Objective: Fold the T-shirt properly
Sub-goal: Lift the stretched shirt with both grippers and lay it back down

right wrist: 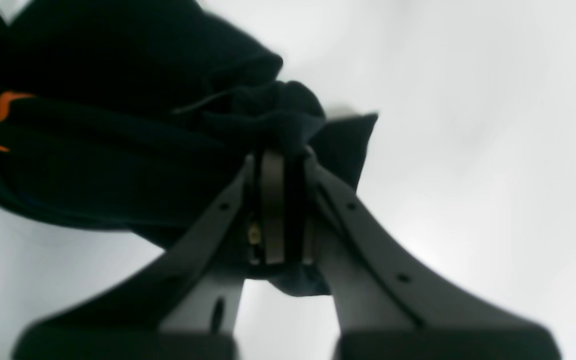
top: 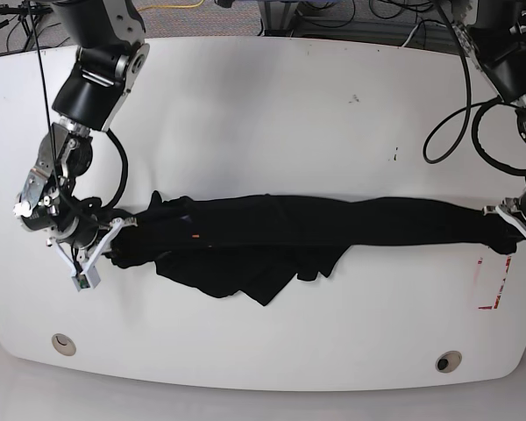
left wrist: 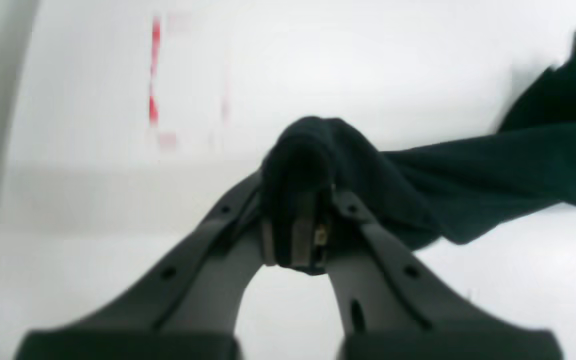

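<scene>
On white table (top: 263, 96), one T-shirt (top: 333, 224), two pincers apparently clamping its ends

A white table (top: 263, 105) with rounded corners was seen carrying the black T-shirt (top: 280, 237), stretched in a long band across its middle, with bunched folds spilling toward the near edge. Red tape marks (top: 494, 285) were stuck beside the shirt's end. Two round holes (top: 63, 344) were set along the near edge.
</scene>
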Motion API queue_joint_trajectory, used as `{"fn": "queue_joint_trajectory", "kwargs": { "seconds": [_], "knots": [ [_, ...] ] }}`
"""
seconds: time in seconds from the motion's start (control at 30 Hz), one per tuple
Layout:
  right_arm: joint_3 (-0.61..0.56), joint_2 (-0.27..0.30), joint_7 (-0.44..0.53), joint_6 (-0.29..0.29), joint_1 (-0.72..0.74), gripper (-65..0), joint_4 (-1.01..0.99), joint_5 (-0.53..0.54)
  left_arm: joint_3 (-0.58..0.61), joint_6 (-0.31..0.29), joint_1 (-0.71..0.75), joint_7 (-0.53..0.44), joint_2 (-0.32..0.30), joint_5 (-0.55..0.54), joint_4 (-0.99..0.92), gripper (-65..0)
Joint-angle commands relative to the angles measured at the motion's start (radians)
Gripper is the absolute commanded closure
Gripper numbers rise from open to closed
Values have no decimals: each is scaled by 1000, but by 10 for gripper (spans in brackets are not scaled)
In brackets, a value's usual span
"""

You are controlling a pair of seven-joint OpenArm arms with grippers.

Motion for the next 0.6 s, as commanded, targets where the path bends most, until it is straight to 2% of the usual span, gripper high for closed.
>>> {"fn": "queue_joint_trajectory", "kwargs": {
  "seconds": [0.0,0.17,0.47,0.57],
  "knots": [
    [2,2,27,2,-26,0,48,14,-5,-1,13,-28,-25,-11,34,-17],
    [2,-13,28,2,-105,0,97,7,-7,-3,78,-30,-27,-11,45,-17],
    [2,-13,28,2,-202,0,108,7,-27,-39,145,-28,-28,-8,47,-17],
    [2,-14,30,2,-231,-25,110,7,-44,-47,173,-28,-30,-7,47,-17]
  ]
}}
